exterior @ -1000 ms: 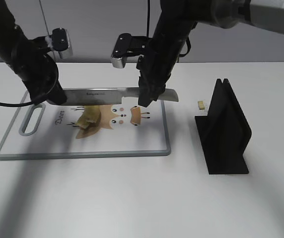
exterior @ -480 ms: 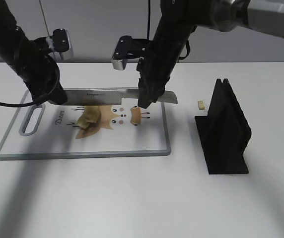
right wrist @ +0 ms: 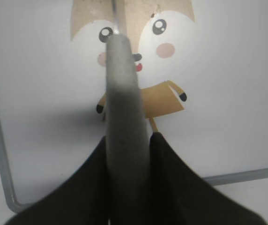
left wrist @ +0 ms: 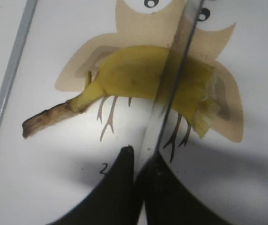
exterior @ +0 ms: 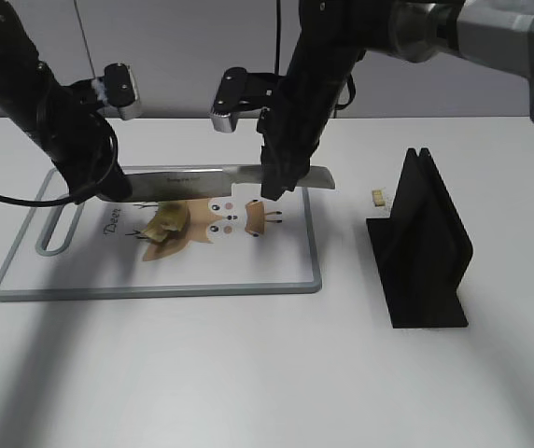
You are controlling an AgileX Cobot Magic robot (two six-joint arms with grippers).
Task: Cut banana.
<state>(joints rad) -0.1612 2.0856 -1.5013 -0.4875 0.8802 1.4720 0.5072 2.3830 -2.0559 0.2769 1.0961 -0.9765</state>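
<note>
Both grippers clamped a knife (exterior: 220, 179) level above the cutting board (exterior: 276, 271): left gripper (exterior: 104, 182) near the tip, right gripper (exterior: 276, 182) at the handle. The banana (left wrist: 143, 79) beneath looked soft, easily squashed.

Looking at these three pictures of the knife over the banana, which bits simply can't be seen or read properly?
- Knife tip: exterior view, hidden inside the left gripper.
- Banana middle: left wrist view, a strip covered by the blade.
- Blade lettering: exterior view, too small to read.
- Small pale scrap beside the black stand: too small to identify.
- Right wrist view: the blade is blurred, banana out of frame.
</note>
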